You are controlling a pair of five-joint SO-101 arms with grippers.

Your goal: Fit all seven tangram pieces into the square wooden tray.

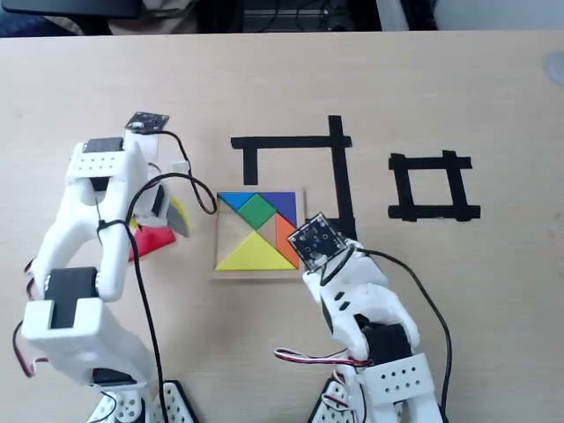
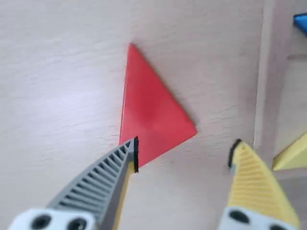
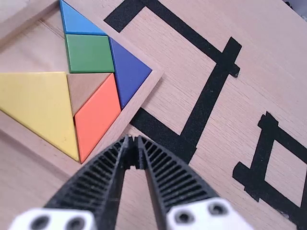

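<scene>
**Red triangle lies outside the tray, between the left pincer's spread fingers**

The left pincer (image 2: 184, 153) is spread wide and holds nothing. In its wrist view the tip of the grey finger (image 2: 103, 179) overlaps one corner of the red triangle (image 2: 148, 108), while the yellow finger (image 2: 252, 177) stands apart from the piece, over bare desk (image 2: 57, 86) close to the tray's wooden rim. The red triangle lies flat on the desk.

The right pincer (image 3: 133, 148) is closed, its two black fingertips pressed together with nothing between them. It hangs over the desk just outside one corner of the tray (image 3: 144, 93), near the orange piece (image 3: 98, 115).

In the high view the red triangle sits at centre left of the frame, just left of the tray and partly under the left arm. The tray is at the middle of the frame. It holds a light blue triangle (image 1: 234, 200) in its upper left corner, a green square (image 1: 257, 210) beside it, a dark blue triangle (image 1: 284, 204) at the upper right, the orange piece along the right side and a large yellow triangle (image 1: 256, 254) along the lower edge. The left part of the tray shows bare wood. A small wood-coloured triangle (image 3: 86, 88) lies between the green, yellow and orange pieces; whether it is a piece or bare tray floor cannot be told.

Black tape outlines (image 1: 295, 141) mark the desk above and to the right of the tray.
</scene>
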